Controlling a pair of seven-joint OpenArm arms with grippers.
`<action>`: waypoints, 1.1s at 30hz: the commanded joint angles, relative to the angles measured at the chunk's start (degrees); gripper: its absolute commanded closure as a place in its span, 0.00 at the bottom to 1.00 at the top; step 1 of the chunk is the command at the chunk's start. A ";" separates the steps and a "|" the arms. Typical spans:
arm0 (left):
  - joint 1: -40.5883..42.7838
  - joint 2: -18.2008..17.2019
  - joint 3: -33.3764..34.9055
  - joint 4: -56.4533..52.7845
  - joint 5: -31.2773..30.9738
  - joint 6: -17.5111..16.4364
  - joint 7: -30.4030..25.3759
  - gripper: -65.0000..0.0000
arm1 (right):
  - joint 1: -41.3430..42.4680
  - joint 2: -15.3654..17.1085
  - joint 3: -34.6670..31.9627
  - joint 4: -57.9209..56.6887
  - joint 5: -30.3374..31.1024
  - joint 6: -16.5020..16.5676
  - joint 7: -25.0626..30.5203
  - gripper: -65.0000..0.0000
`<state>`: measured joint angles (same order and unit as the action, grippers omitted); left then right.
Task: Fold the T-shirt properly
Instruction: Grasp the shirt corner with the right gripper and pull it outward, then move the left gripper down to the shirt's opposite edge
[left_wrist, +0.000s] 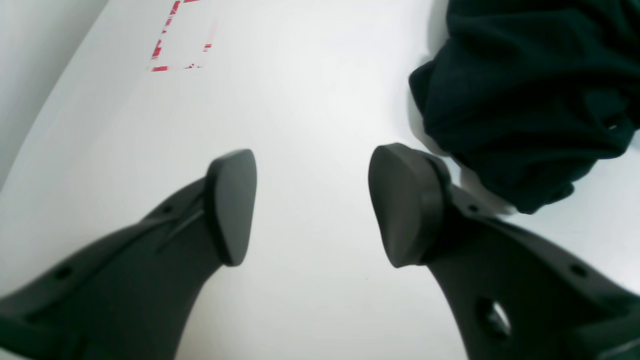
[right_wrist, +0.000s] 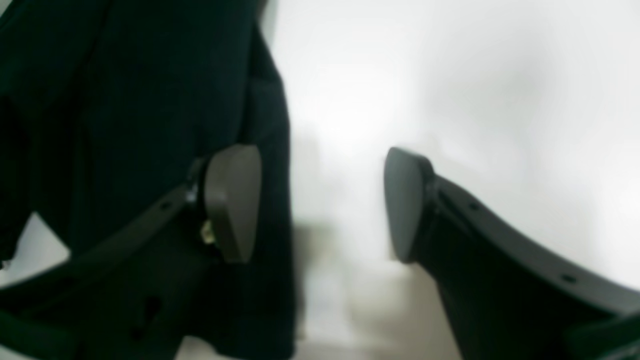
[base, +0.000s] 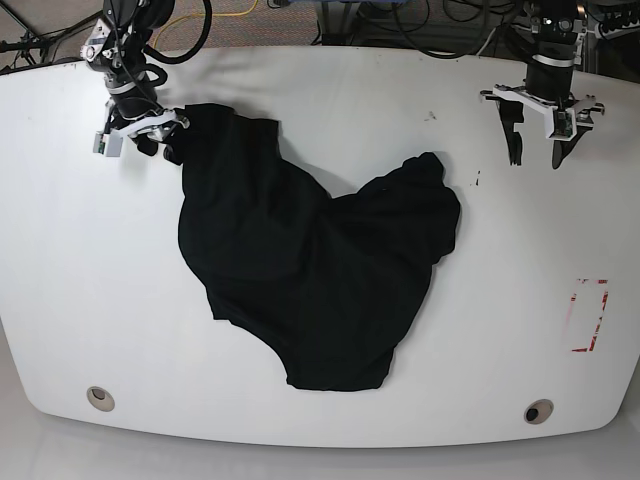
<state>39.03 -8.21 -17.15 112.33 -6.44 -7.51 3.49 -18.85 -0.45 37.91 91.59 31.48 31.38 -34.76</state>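
Observation:
The black T-shirt (base: 300, 270) lies loosely spread out across the middle of the white table (base: 60, 260). My right gripper (base: 158, 148) is at the shirt's far left corner. In the right wrist view it (right_wrist: 322, 205) stands open; one finger (right_wrist: 232, 200) is over the T-shirt (right_wrist: 125, 100), and the cloth's edge reaches a little into the gap. My left gripper (base: 536, 150) hangs open over bare table at the far right, apart from the shirt. In the left wrist view it (left_wrist: 312, 205) holds nothing, and the T-shirt (left_wrist: 525, 100) lies beside one finger (left_wrist: 405, 205).
A red dashed rectangle (base: 588, 315) is marked on the table near its right edge, also seen as a red mark (left_wrist: 180, 40) in the left wrist view. Two round holes (base: 100, 398) (base: 538, 411) sit near the front edge. Cables (base: 400, 20) lie behind the table.

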 joint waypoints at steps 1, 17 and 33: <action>-0.03 -0.36 -0.17 0.92 -0.03 0.26 -1.28 0.44 | -0.45 -0.40 -0.80 -0.41 -0.33 -0.23 -1.41 0.41; -0.28 -0.26 -0.11 0.57 -0.14 0.25 -1.22 0.44 | -0.97 -0.78 -1.21 0.29 1.14 -0.29 -1.87 0.39; -0.55 -0.30 -0.12 0.49 -0.25 0.25 -1.49 0.44 | -1.62 -1.50 -5.46 1.94 1.98 0.01 -2.23 0.39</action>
<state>38.24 -8.12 -17.10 111.85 -6.48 -7.51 3.44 -20.23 -1.67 34.04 92.66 34.37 31.55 -35.46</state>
